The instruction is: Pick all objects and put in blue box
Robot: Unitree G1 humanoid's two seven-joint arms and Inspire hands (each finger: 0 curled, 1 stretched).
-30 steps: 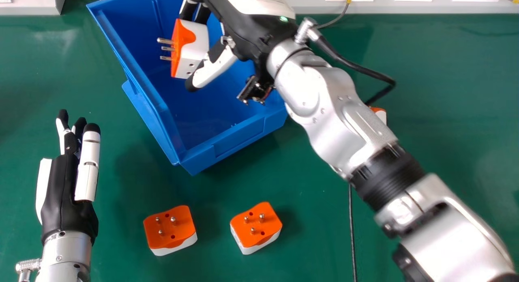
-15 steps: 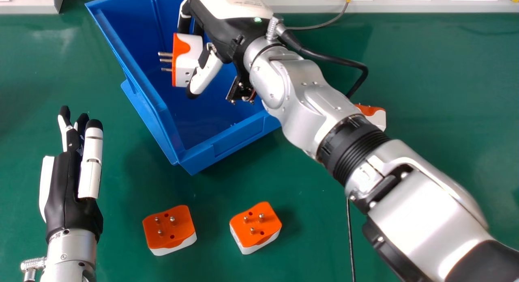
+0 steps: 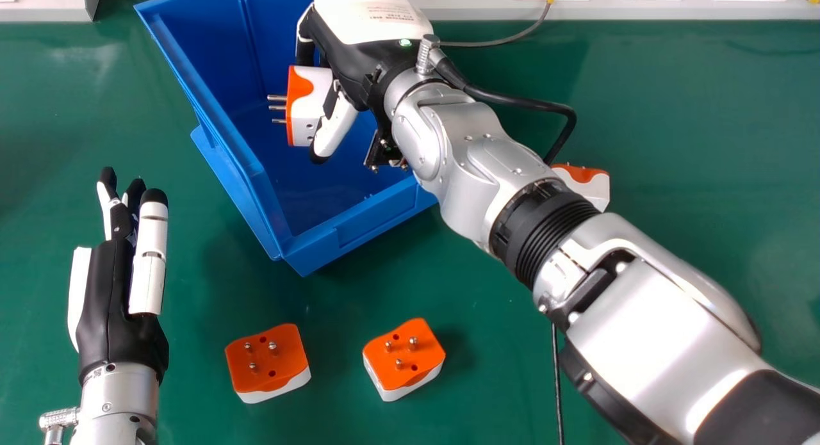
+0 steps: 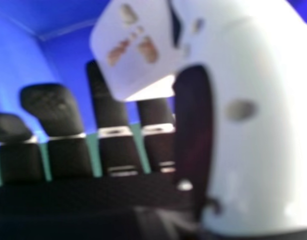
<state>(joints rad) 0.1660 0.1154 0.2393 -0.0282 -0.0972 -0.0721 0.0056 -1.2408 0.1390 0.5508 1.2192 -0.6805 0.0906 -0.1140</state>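
Along the near part of the green table (image 3: 705,112), two orange-and-white plug adapters lie apart from each other, orange faces and metal pins upward: the left adapter (image 3: 268,362) and the middle adapter (image 3: 405,355). To their left is the robot's left hand (image 3: 118,304), open, its fingers pointing away from the robot, holding nothing. A thin dark cord (image 3: 557,381) runs to the near edge, right of the middle adapter.

Farther out, the right arm (image 3: 461,144) slants from the lower right toward the upper left. Just beside its forearm, a third adapter (image 3: 582,174) sits on the table, partly hidden behind the arm.

Beyond the near pair stands the blue box (image 3: 378,216), set at an angle, with its open top facing up. Over its interior, the right hand (image 3: 359,64) grips the held adapter (image 3: 311,109) between thumb and fingers, the pins pointing to the robot's left. The right hand view is blurred, so exactly which fingers touch the adapter is hard to tell; blue walls show behind it there.

A black cable (image 3: 512,100) loops from the right wrist. At the table's far edge is a pale grey panel (image 3: 487,0), with a slim grey cable (image 3: 512,41) curving down from it.
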